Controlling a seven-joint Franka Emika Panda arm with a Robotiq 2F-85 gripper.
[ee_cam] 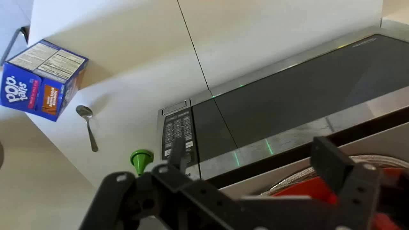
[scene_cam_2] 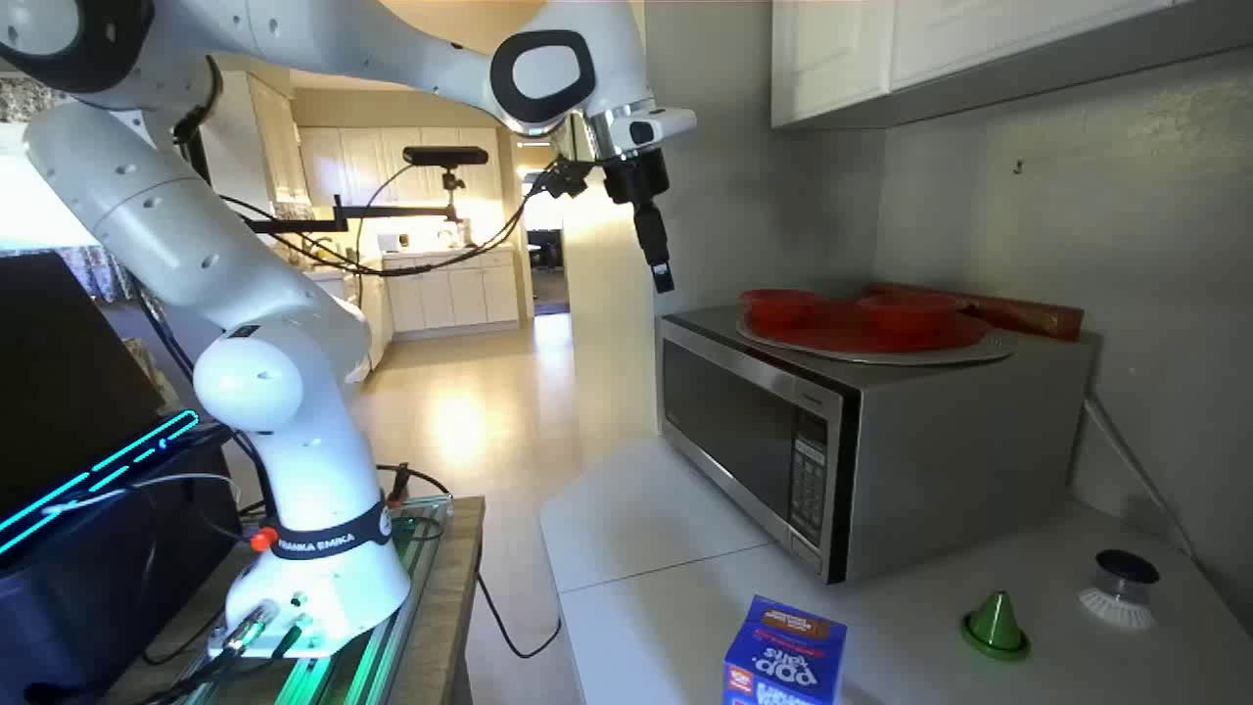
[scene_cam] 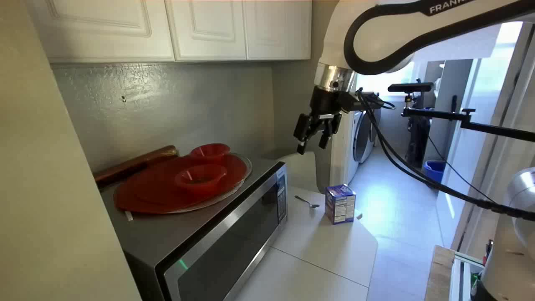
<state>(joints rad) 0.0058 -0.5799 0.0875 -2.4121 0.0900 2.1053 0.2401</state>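
Observation:
My gripper (scene_cam: pixel 312 146) is open and empty, with its fingers pointing down; it also shows in the other exterior view (scene_cam_2: pixel 663 279) and in the wrist view (ee_cam: pixel 252 153). It hangs in the air above the silver microwave (scene_cam: pixel 234 242), touching nothing. On top of the microwave lies a red oval mat (scene_cam: pixel 146 188) on a round tray, bearing two red bowls (scene_cam: pixel 210 151). A blue Pop-Tarts box (ee_cam: pixel 35 83) stands on the white counter near the control panel end. A metal spoon (ee_cam: pixel 90 131) and a green funnel (ee_cam: pixel 140 159) lie near it.
A brown roll (scene_cam_2: pixel 1018 313) lies behind the red mat against the wall. A scrub brush (scene_cam_2: pixel 1121 592) stands on the counter (scene_cam_2: pixel 636 548). White cabinets (scene_cam: pixel 205 29) hang above the microwave. Cables (scene_cam: pixel 418 175) hang from the arm.

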